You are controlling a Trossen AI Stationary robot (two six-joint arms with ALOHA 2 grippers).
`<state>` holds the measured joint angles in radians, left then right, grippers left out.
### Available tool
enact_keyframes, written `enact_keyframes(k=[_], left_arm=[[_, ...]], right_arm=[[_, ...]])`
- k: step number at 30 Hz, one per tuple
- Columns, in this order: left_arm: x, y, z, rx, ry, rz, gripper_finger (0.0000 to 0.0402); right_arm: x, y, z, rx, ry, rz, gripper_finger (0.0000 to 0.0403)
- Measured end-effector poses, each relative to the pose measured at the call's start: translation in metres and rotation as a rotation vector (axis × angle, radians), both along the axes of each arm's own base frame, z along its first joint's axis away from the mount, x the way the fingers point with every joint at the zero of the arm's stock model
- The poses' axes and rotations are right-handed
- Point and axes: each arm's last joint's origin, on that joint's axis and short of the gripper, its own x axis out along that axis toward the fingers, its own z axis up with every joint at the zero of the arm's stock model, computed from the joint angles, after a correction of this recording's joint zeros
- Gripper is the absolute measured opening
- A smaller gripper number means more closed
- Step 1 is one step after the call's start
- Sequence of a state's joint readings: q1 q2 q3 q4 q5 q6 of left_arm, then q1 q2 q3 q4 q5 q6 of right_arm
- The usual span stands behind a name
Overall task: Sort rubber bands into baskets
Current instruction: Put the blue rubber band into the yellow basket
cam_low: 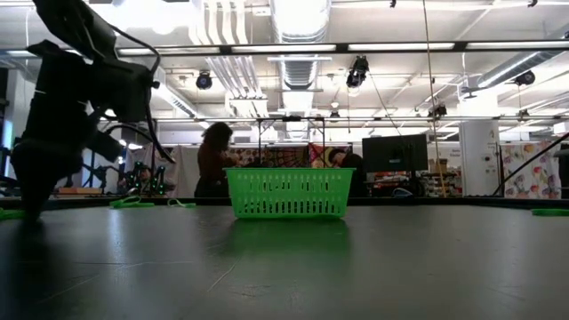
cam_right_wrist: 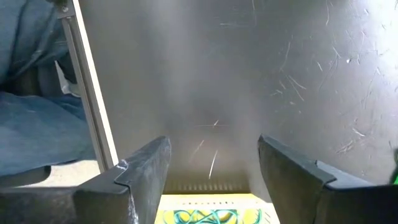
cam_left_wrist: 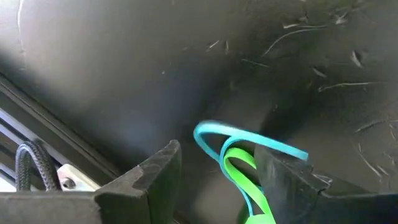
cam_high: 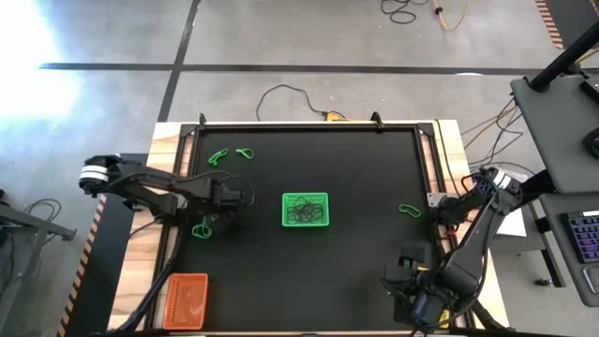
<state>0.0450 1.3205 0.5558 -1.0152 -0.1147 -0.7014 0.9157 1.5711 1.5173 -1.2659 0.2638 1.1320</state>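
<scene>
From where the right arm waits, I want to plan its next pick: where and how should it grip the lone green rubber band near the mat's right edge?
The green rubber band lies flat and alone on the black mat. Probably best to come straight down from above and pinch across its narrow middle, fingers either side of the loop, since nothing crowds it.

Scuffed matt black table mat, pale wood edging, green plastic mesh basket, smooth rubbery bands

Overhead strip lights, left-edge glare, silhouetted arm
</scene>
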Motion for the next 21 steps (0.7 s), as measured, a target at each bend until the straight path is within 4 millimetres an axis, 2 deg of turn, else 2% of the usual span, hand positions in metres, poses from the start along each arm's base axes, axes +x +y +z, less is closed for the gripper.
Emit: enact_keyframes(k=[9,13,17,21], left_arm=[[0.008,0.002,-0.002,0.044,0.012,0.005,0.0190],[0.020,0.005,-0.001,0.124,-0.081,0.050,0.0186],[0.021,0.005,-0.005,0.104,-0.066,0.089,0.0157],[0.025,0.005,-0.010,0.097,-0.055,0.089,0.0106]], right_arm=[[0.002,0.002,-0.004,-0.024,0.002,0.018,0.0233],[0.002,0.002,-0.004,-0.039,-0.010,0.028,0.0233],[0.002,0.002,-0.004,-0.039,-0.010,0.029,0.0231],[0.002,0.002,-0.004,-0.039,-0.010,0.028,0.0230]])
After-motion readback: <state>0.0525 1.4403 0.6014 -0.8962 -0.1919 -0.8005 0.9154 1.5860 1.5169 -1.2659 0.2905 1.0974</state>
